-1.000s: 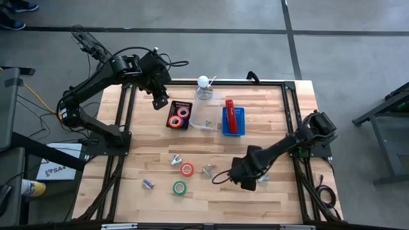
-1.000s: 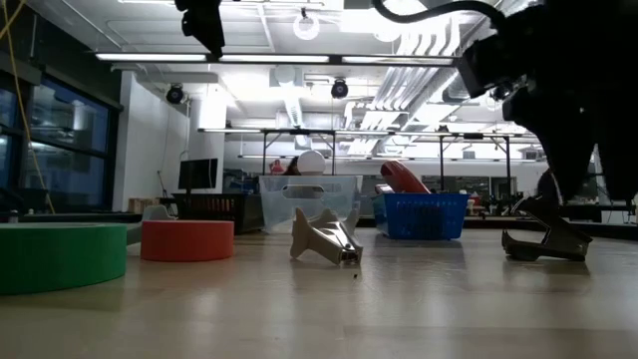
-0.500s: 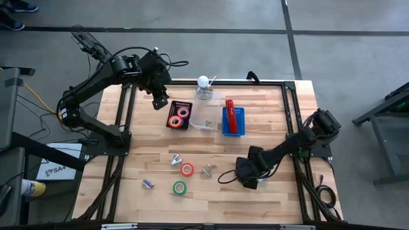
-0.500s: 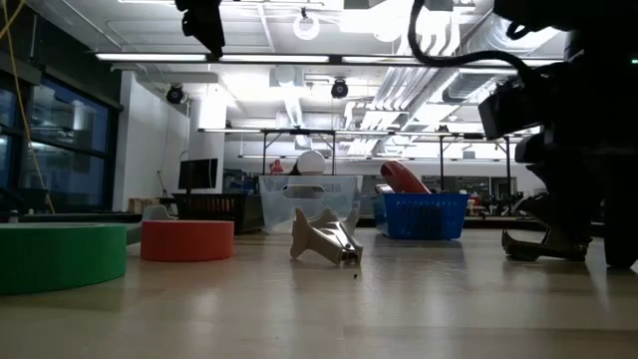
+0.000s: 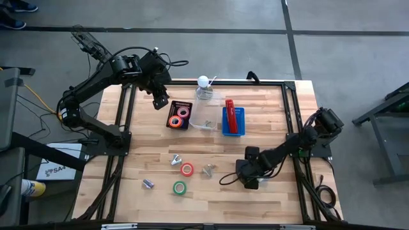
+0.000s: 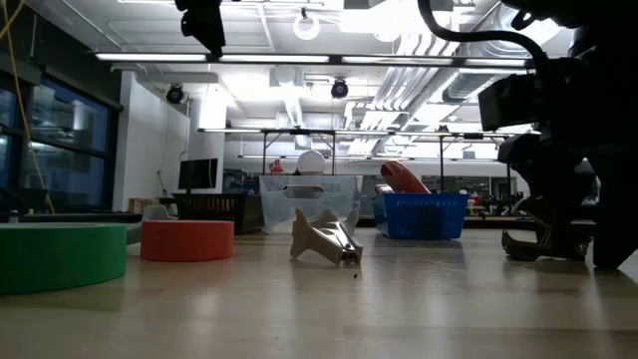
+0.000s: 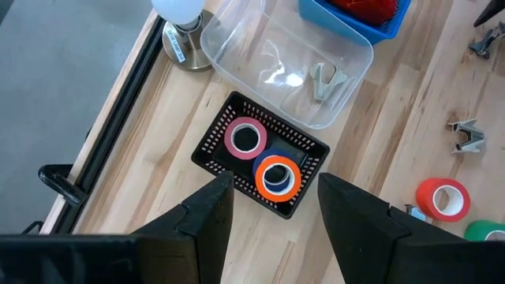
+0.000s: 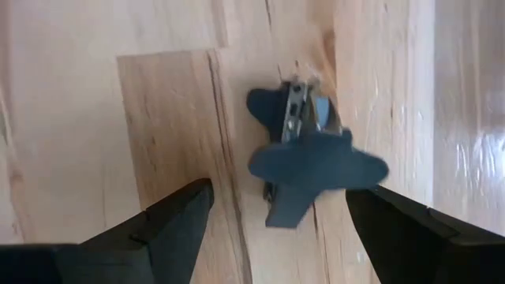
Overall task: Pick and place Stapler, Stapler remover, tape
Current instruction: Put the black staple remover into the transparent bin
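My right gripper (image 5: pixel 250 181) (image 8: pixel 288 229) hangs low over the table's near right part, open and pointing steeply down. Its fingers stand on either side of a dark-handled staple remover (image 8: pixel 312 158) (image 6: pixel 543 244) lying on the wood, clear of it. The red stapler (image 5: pixel 231 115) lies in the blue tray (image 5: pixel 225 128). A black basket (image 7: pixel 304 197) holds a pink tape roll (image 7: pixel 246 138) and an orange one (image 7: pixel 276 175). My left gripper (image 7: pixel 272 213) (image 5: pixel 160 102) hangs open above that basket, holding nothing.
A red-orange roll (image 5: pixel 186 169) and a green roll (image 5: pixel 179 188) lie on the near middle of the table, with other staple removers (image 5: pixel 176 160) (image 5: pixel 208 169) nearby. A clear tub (image 7: pixel 288 59) holding one staple remover (image 7: pixel 327 79) stands between basket and tray.
My right gripper has come down toward the staple remover on the table and tipped to point more steeply down. Its fingers have stayed apart. The staple remover has not moved.
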Robot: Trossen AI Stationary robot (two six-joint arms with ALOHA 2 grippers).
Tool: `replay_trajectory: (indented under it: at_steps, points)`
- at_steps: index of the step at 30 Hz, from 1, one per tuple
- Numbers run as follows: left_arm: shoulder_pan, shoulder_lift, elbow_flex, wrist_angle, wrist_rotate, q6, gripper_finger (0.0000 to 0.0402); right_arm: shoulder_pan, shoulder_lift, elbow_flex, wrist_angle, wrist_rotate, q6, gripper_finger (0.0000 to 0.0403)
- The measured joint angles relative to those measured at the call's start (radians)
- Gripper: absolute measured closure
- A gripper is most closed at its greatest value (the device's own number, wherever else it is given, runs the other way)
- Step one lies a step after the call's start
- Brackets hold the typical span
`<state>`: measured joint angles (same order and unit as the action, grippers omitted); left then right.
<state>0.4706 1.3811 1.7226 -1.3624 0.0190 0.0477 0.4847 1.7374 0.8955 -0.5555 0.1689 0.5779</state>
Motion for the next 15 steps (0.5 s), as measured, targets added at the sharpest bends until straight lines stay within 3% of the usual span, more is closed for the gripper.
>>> replay_trajectory:
  at_steps: [15]
  points:
    - [0.0,0.0,0.0,0.007,-0.002,-0.027,0.0221,-0.035,0.005,-0.002,0.06,-0.045,-0.01,0.0116]
